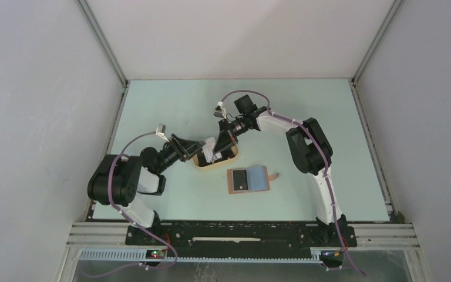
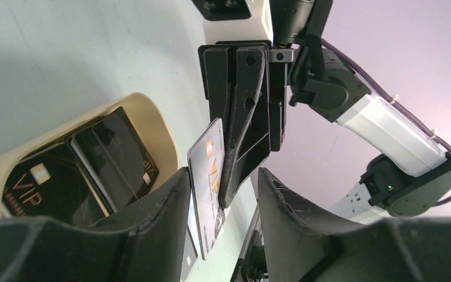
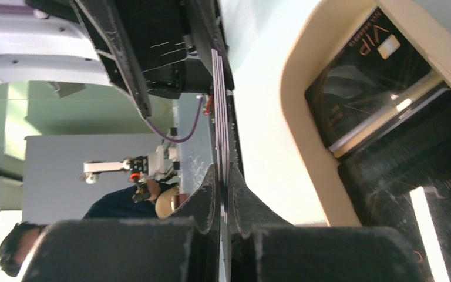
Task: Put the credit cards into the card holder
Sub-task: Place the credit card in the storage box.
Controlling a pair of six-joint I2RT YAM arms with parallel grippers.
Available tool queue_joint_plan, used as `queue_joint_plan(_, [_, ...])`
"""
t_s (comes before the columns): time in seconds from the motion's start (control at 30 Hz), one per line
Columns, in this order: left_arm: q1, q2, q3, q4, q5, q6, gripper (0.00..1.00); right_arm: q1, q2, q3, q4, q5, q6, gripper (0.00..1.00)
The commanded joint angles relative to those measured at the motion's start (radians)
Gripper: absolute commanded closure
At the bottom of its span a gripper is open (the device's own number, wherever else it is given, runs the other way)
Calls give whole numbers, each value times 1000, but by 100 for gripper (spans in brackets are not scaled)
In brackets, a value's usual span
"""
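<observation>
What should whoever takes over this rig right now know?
Grippers: left claw open, fingers either side of the pale card, not gripping. The right claw is shut on that card, above the tan tray.
Things: black cards lie in the tray. The card holder lies open on the table, one dark card apparently in it.
Done: at most that one.
To do: pale card and tray cards into the holder.

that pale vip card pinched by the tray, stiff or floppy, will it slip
Probably stiff: the pale card looks flat though the right end effector pinches only part of it. Likely light, seen thin edge-on. Its glossy face might slip.
</observation>
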Motion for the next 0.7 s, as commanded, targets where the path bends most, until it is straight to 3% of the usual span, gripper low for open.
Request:
queue_joint_plan(0.0, [11, -98, -69, 21, -43, 58, 49, 8, -83, 26, -131, 188, -94, 100])
queue_joint_plan(0.2, [9, -293, -113, -209, -113, 207, 48, 37, -113, 84, -256, 410, -189, 100])
queue_joint_plan(0.3, [-6, -498, -104, -533, -194, 348, 47, 50, -108, 127, -311, 491, -259, 100])
queue_joint_plan(0.43, [-106, -839, -36, -1012, -449, 553, 30, 61, -72, 210, -407, 527, -357, 100])
queue_joint_plan(0.53, [-135, -957, -29, -1119, -529, 593, 20, 76, -38, 272, -461, 543, -407, 100])
queue_joint_plan(0.67, [-135, -917, -17, -1138, -497, 615, 15, 90, 21, 353, -536, 535, -434, 100])
